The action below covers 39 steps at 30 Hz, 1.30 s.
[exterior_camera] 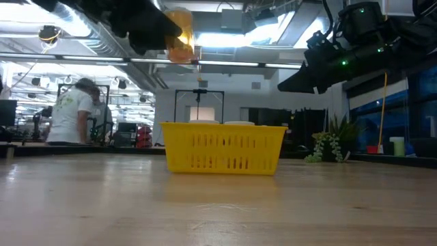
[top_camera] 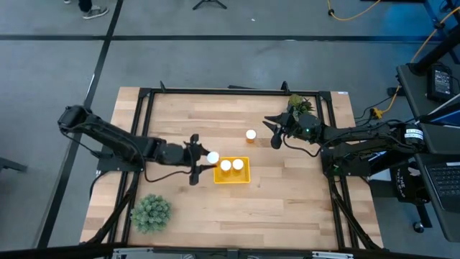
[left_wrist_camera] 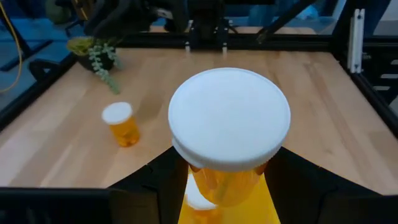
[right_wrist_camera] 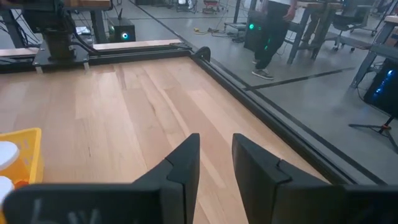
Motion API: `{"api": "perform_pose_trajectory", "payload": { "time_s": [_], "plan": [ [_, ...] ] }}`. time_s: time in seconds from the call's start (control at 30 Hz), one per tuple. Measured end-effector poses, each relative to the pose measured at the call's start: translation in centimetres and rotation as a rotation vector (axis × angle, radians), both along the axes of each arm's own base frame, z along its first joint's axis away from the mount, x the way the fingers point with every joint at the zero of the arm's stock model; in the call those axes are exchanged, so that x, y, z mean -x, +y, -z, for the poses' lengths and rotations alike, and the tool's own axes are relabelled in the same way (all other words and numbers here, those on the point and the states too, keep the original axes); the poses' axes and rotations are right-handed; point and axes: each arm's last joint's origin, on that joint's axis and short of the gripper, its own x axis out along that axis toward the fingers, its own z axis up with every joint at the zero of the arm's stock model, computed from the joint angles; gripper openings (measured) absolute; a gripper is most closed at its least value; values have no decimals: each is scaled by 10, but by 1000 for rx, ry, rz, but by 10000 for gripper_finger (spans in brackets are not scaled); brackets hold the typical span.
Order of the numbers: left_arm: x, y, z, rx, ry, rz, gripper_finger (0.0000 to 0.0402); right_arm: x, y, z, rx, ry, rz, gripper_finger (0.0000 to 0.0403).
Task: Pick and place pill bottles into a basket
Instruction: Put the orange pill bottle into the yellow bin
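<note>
My left gripper [top_camera: 207, 158] is shut on an orange pill bottle with a white cap [top_camera: 213, 157] and holds it high over the left edge of the yellow basket [top_camera: 244, 177]. Two bottles [top_camera: 226, 165] [top_camera: 238, 165] stand in the basket. A fourth bottle [top_camera: 251, 134] stands upright on the table beyond the basket; it also shows in the left wrist view [left_wrist_camera: 119, 124]. My right gripper [top_camera: 274, 132] is open and empty, just right of that bottle and raised above the table. My left gripper pinches the bottle's orange body [left_wrist_camera: 224, 183], below the white cap [left_wrist_camera: 229, 118], between its two fingers [left_wrist_camera: 155, 183]. The fingers come level from the table's left side. The bottle stands upright in the hold, lifted clear, well above the basket [exterior_camera: 224, 147].
A green spiky plant [top_camera: 151, 212] stands at the near left of the table. A trailing plant [top_camera: 300, 106] stands at the far right, beside my right arm. A black frame [top_camera: 215, 91] runs round the table. A person [exterior_camera: 72, 113] is in the room behind.
</note>
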Motion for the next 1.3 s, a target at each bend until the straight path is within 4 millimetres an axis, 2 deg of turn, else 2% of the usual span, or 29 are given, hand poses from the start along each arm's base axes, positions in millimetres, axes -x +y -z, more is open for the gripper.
{"api": "perform_pose_trajectory", "payload": {
  "time_s": [0.2,0.37,0.6,0.83,1.13,1.3],
  "plan": [
    [-14,-21,14,34,-29,30,188,0,0,0,-3,2,1,99],
    [-28,-31,34,42,5,40,189,0,0,0,-3,2,1,99],
    [-54,-42,41,29,39,74,187,0,0,1,-6,10,0,99],
    [-62,-43,54,-9,82,64,189,1,0,4,-35,31,5,99],
    [-62,-37,59,9,122,37,193,1,1,6,-43,49,4,99],
    [-65,-32,72,32,170,-1,192,1,1,6,-43,48,3,99]
  ]
}}
